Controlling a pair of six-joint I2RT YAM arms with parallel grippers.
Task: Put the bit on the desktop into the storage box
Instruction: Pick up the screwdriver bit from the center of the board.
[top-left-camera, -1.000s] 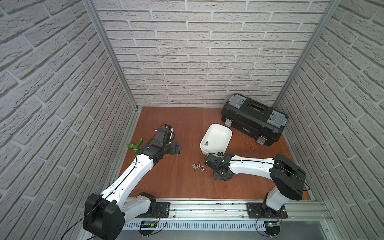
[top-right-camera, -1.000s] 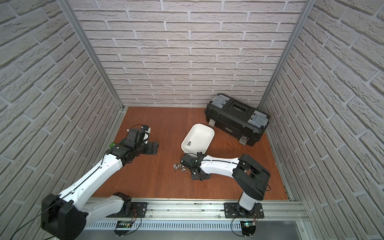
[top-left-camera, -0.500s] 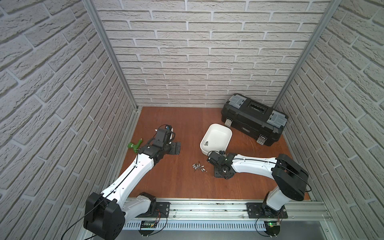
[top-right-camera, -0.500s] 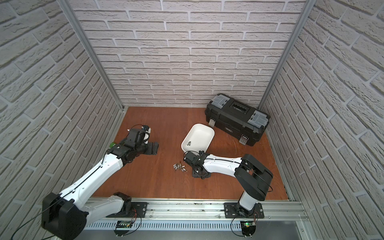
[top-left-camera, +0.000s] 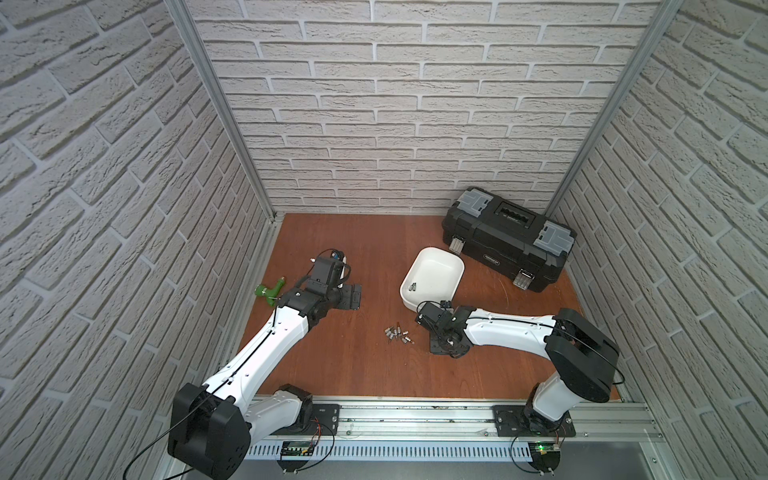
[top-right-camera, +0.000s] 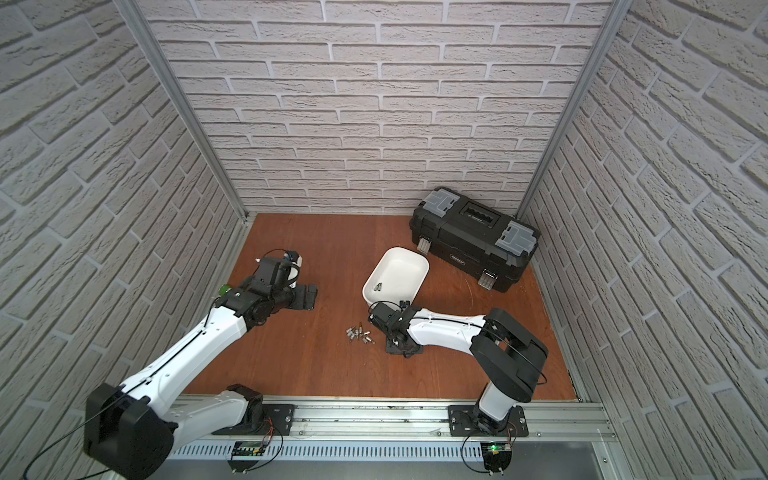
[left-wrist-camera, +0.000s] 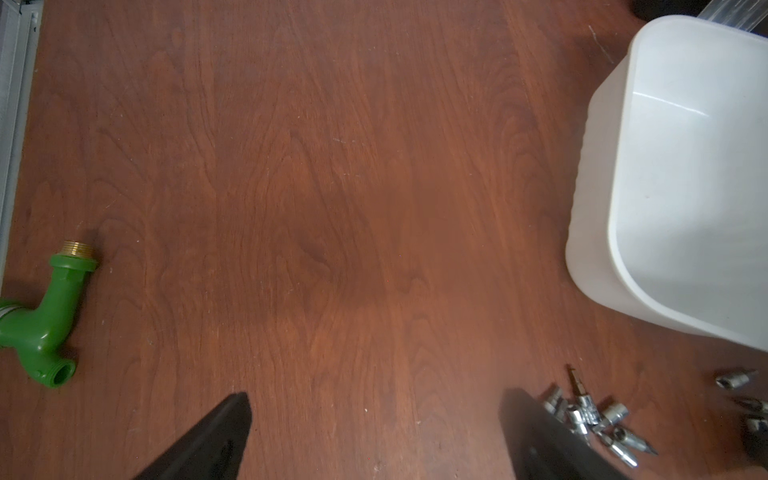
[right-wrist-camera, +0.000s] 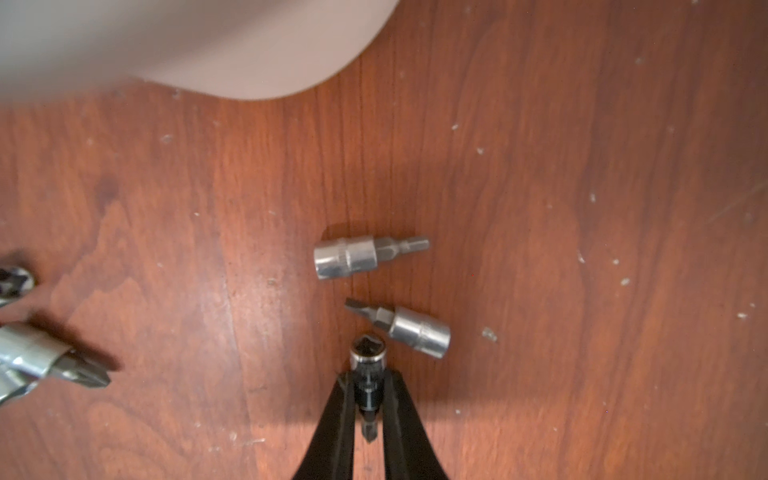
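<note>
Two fingers (right-wrist-camera: 336, 415) of the right gripper (right-wrist-camera: 369, 380) are pinched narrowly on one bit (right-wrist-camera: 367, 357), whose socket end pokes out past the tips. Whether it clears the desk (right-wrist-camera: 582, 166) is hard to judge from this close. Two more bits (right-wrist-camera: 409, 330) lie just beside it, apart from each other, and a blurred cluster (right-wrist-camera: 50, 361) lies farther off. The storage box (top-left-camera: 436, 270) stands just behind this spot, toward the desk's back right corner, with two bits already inside near its front left corner. A black toolbox (top-left-camera: 507, 237) fills the back right corner. The left gripper (left-wrist-camera: 376, 395) hovers with its jaws spread wide, holding nothing, nearer the left edge, where a green pipe fitting (left-wrist-camera: 45, 316) lies.
</note>
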